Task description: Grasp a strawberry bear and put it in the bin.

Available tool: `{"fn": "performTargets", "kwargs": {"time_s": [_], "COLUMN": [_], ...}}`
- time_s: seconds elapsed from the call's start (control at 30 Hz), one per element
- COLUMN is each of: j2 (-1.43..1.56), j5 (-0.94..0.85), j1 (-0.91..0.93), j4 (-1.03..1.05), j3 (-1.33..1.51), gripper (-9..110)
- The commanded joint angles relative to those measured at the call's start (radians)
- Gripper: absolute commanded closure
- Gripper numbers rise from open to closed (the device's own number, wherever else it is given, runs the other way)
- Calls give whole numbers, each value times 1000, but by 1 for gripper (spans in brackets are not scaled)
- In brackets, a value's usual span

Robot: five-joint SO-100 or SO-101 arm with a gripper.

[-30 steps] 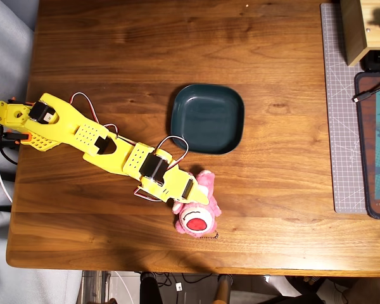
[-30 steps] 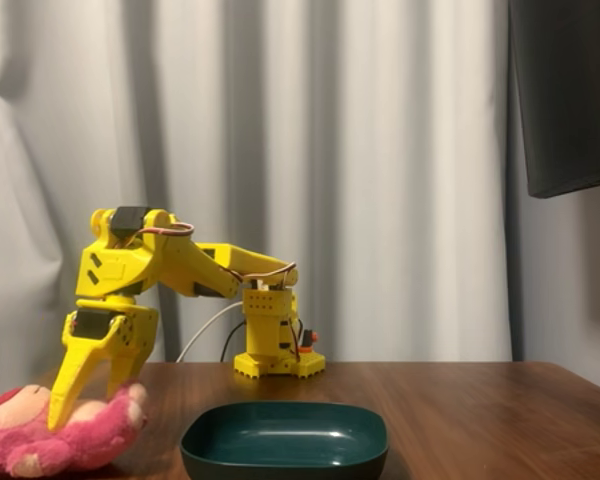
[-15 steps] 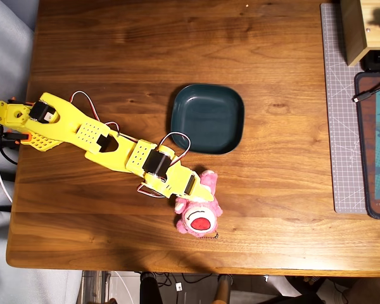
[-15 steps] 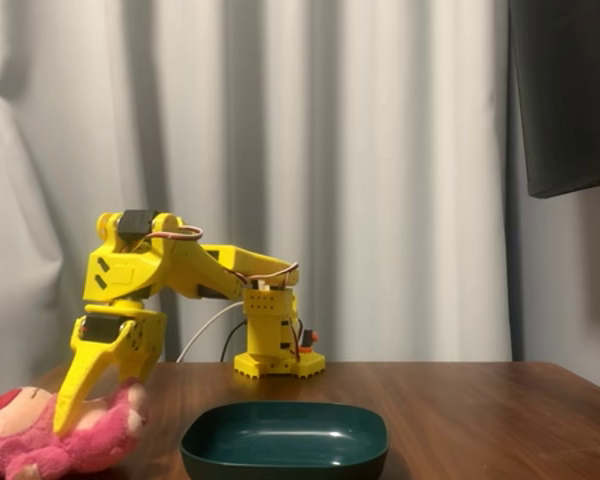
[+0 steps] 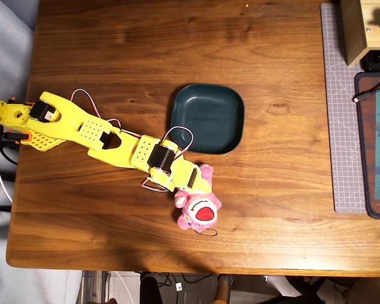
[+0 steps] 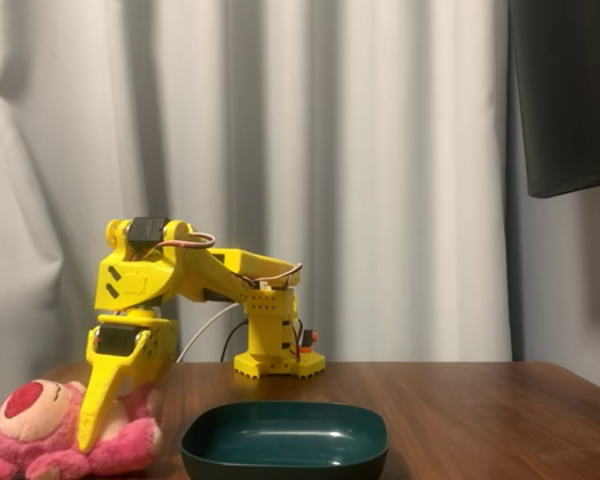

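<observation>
In the overhead view the yellow gripper (image 5: 196,182) is clamped on the upper body of the strawberry bear (image 5: 201,209), which sits face-up near the table's (image 5: 114,50) front edge, just below and apart from the bin (image 5: 207,118). In the fixed view the gripper (image 6: 98,425) grips the bear (image 6: 40,430), left of the bin (image 6: 284,440); whether the bear touches the table is unclear

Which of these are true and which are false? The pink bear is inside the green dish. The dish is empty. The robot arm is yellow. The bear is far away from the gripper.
1. The strawberry bear is inside the bin. False: it is outside the dish, by its near edge.
2. The bin is empty. True.
3. The arm is yellow. True.
4. The bear is far from the gripper. False: the gripper is right on the bear.
</observation>
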Motion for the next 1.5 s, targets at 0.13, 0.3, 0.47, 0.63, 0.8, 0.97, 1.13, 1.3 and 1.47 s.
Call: {"fn": "performTargets", "kwargs": {"time_s": [0.13,0.3,0.47,0.63,0.8,0.97,1.13,1.3,1.47], "j2": [9,9,18,87,178,230,288,453,630], "j5": [-6,8,15,67,118,118,120,120,120], "j1": [-2,-9,-12,2,20,41,43,54,100], "j4": [49,49,49,49,49,51,51,51,51], "j3": [-46,-51,-54,-54,-52,-48,-46,8,110], "gripper": [101,102,102,102,102,102,102,102,102]}}
